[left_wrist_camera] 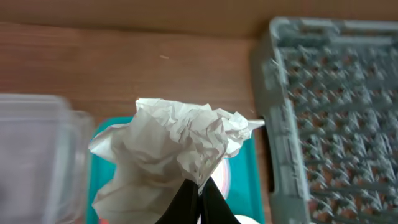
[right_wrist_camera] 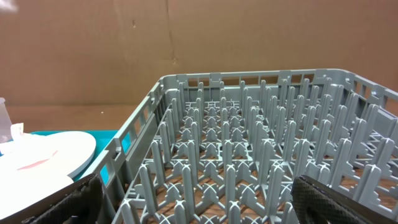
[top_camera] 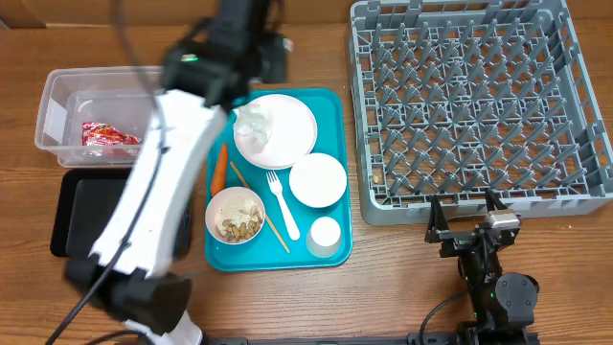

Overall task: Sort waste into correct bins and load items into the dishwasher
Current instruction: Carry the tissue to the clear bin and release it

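Observation:
My left gripper (left_wrist_camera: 199, 190) is shut on a crumpled white napkin (left_wrist_camera: 174, 149) and holds it above the teal tray (top_camera: 330, 105), over the large white plate (top_camera: 283, 129). The napkin also shows in the overhead view (top_camera: 251, 119). On the tray lie a small white plate (top_camera: 317, 179), a bowl with food scraps (top_camera: 235, 215), a white cup (top_camera: 325, 235), a white fork (top_camera: 283, 204), a carrot (top_camera: 219, 167) and a wooden stick (top_camera: 257, 205). My right gripper (top_camera: 469, 213) is open and empty at the front edge of the grey dishwasher rack (top_camera: 479, 96).
A clear plastic bin (top_camera: 57, 96) with a red wrapper (top_camera: 110, 139) stands at the left. A black tray (top_camera: 81, 211) lies in front of it. The rack fills the right wrist view (right_wrist_camera: 249, 162).

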### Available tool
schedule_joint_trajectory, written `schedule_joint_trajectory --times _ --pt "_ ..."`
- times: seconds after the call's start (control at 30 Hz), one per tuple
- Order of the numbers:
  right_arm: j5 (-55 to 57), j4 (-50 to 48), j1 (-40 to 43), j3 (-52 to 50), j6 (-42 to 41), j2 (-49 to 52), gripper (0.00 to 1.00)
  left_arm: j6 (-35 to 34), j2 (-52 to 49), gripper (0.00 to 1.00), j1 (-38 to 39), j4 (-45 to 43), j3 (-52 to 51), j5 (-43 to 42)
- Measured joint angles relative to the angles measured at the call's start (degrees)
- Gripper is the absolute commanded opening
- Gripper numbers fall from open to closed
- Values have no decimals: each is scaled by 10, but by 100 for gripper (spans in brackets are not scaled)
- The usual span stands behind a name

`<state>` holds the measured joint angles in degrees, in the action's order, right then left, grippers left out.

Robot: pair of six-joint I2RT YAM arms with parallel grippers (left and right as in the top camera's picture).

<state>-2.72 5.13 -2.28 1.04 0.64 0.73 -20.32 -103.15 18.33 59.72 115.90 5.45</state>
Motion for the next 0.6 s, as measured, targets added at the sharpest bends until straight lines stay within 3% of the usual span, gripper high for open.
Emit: schedule_joint_trajectory --times 0.37,0.6 --pt "0 0 0 0 0 0 100 0 -8 4 -169 122 -1 4" --pt "0 0 0 0 0 0 100 0 -36 4 -224 130 -35 4"
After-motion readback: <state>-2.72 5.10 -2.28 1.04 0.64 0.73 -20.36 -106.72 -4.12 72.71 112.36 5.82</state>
